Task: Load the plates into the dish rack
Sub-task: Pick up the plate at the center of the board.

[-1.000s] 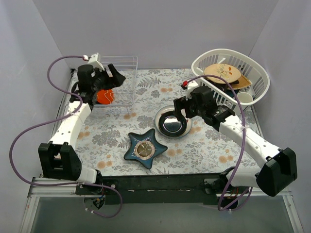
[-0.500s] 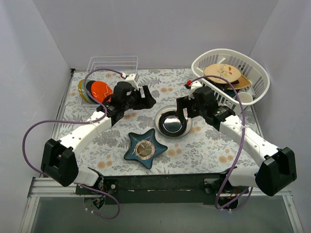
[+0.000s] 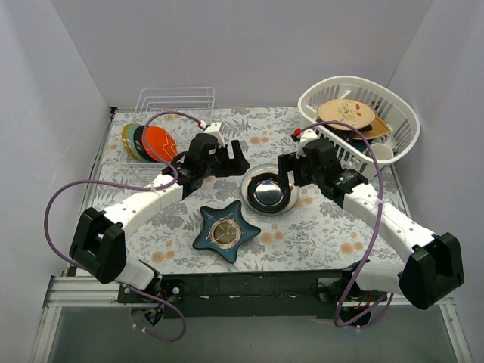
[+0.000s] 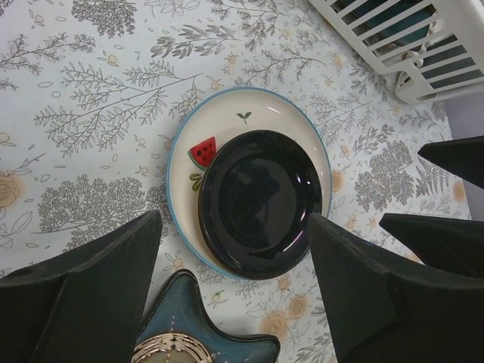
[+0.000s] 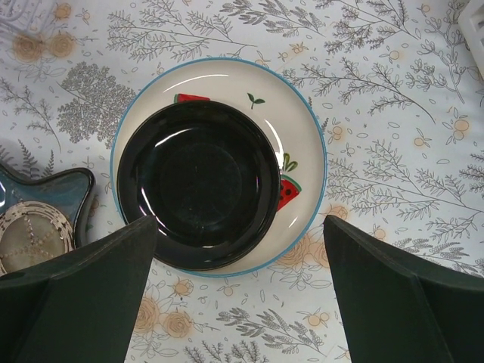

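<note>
Four plates stand on edge in the clear wire dish rack point(image 3: 189, 98) at the back left: yellow point(image 3: 126, 139), teal-green point(image 3: 138, 140), black, orange-red point(image 3: 160, 142). Mid-table lies a white plate with red watermelon slices and a blue rim point(image 3: 253, 176) point(image 4: 227, 125) point(image 5: 302, 144), with a smaller black plate point(image 3: 266, 192) point(image 4: 257, 200) point(image 5: 198, 181) on top. My left gripper point(image 3: 236, 157) point(image 4: 234, 227) is open and empty above the stack's left side. My right gripper point(image 3: 286, 171) point(image 5: 240, 223) is open and empty above its right side.
A dark blue star-shaped dish point(image 3: 225, 231) point(image 4: 204, 333) point(image 5: 38, 212) lies near the front middle. A white slotted basket point(image 3: 401, 113) point(image 4: 423, 45) at the back right holds a tan sprigged plate and other dishes. Grey walls close the table's left, back and right.
My left arm has left the orange-red plate in the rack and swung right to the middle stack. My right gripper has shifted slightly over the same stack.
</note>
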`<state>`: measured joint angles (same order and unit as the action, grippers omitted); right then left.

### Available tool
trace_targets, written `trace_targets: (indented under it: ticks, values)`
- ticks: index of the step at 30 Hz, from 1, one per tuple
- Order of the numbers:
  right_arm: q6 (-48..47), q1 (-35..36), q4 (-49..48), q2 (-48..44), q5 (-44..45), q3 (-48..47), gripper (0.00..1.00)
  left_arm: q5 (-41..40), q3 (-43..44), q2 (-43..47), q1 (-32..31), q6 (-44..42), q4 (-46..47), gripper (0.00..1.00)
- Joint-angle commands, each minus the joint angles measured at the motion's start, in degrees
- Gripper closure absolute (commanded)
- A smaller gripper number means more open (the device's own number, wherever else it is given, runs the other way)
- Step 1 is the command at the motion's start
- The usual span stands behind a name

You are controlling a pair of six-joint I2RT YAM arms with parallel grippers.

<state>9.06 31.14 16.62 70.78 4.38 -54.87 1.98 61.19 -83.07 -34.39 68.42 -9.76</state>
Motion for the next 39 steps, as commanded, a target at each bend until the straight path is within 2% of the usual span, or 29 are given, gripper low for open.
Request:
trace_targets:
  ticks: [1,9,12,13,15,19,29,31,39]
  values:
    - [-0.2,-0.2,-1.2,-1.1,-0.3,-1.5,0.02,-1.3,-1.7,1.8,-0.6,0.4,2.5,0.22]
    - [2.1,-0.2,-1.1,-0.6,0.7,-0.7,0.06,-0.7,-3.4,0.4,-1.0,0.0,3.6,0.23]
    - [3.0,-0.2,-1.2,0.4,0.4,0.2,0.14,-0.9,-3.7,0.3,-1.3,-0.3,3.7,0.23]
    - [3.3,-0.2,-1.4,0.9,0.7,1.2,0.22,-0.8,-4.0,0.4,-1.4,-0.3,3.7,0.23]
    - [4.0,-0.2,-3.0,1.5,1.0,2.6,0.25,-0.8,-4.1,0.5,-1.5,-0.2,3.8,0.23]
    - [4.7,-0.3,-4.4,3.7,0.9,4.5,0.43,-1.0,-4.8,1.4,-1.6,0.0,3.7,0.23]
    - [5.6,-0.6,-6.1,7.9,1.4,5.9,0.52,-1.3,-5.6,2.5,-1.8,-0.1,3.2,0.23]
    - [6.1,-0.6,-6.3,8.6,2.1,6.5,0.57,-1.3,-5.5,2.5,-1.8,-0.1,2.9,0.23]
    - [7.3,-2.2,-9.2,12.1,1.6,8.6,0.59,-1.3,-5.0,3.0,-1.9,0.0,2.8,0.23]
